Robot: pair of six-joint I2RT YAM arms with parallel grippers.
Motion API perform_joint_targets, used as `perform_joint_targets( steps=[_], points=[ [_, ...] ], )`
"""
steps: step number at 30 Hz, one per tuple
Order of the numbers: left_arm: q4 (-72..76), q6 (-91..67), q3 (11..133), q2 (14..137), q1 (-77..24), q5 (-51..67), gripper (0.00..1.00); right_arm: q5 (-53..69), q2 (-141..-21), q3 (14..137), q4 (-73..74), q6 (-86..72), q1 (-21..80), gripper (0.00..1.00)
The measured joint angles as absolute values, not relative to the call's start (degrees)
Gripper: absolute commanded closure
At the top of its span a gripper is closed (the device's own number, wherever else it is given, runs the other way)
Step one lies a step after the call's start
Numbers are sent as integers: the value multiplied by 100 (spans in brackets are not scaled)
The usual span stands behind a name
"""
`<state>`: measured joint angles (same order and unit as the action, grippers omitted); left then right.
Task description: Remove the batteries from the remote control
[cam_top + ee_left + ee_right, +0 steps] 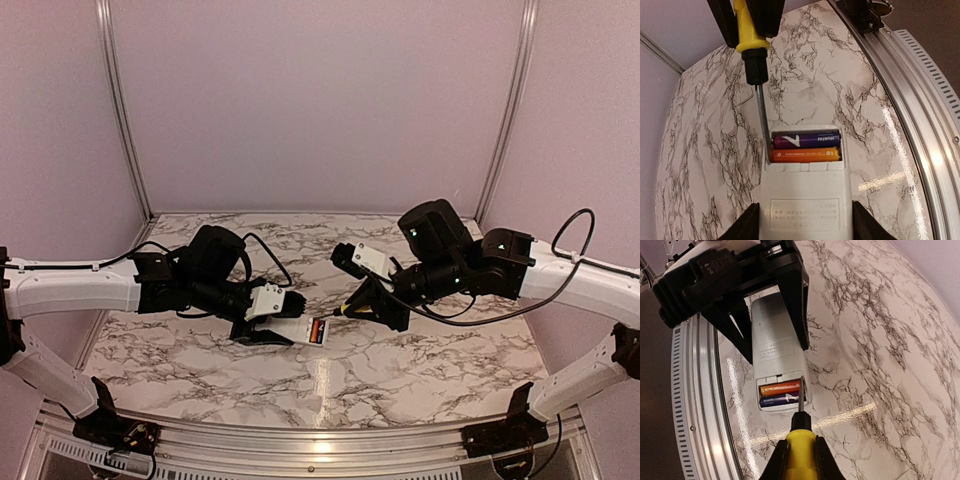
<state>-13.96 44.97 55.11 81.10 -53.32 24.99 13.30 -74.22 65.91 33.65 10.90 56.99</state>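
White remote control point(805, 185) pinched in left gripper point(805, 204) at lower centre, bay point(844, 147) holding two batteries point(806, 147), right gripper point(800, 460) clamped on screwdriver point(801, 440), tip inside bay.

Reaches both arms inward and low, wrists angled down toward the remote control point(805, 200). Clamps the left hand point(268, 330) half-wide across the remote's two long sides. Pinches the right hand point(378, 302) narrowly on a yellow screwdriver point(801, 442), just right of the remote's battery end.
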Motion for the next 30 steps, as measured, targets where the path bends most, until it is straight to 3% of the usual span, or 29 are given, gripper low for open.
perform_joint_targets(
  steps=[30],
  points=[
    [-1251, 4436, 5498, 8173, -5332, 2447, 100, 1186, -7413, 6595, 3398, 1094, 5701, 100]
  ],
)
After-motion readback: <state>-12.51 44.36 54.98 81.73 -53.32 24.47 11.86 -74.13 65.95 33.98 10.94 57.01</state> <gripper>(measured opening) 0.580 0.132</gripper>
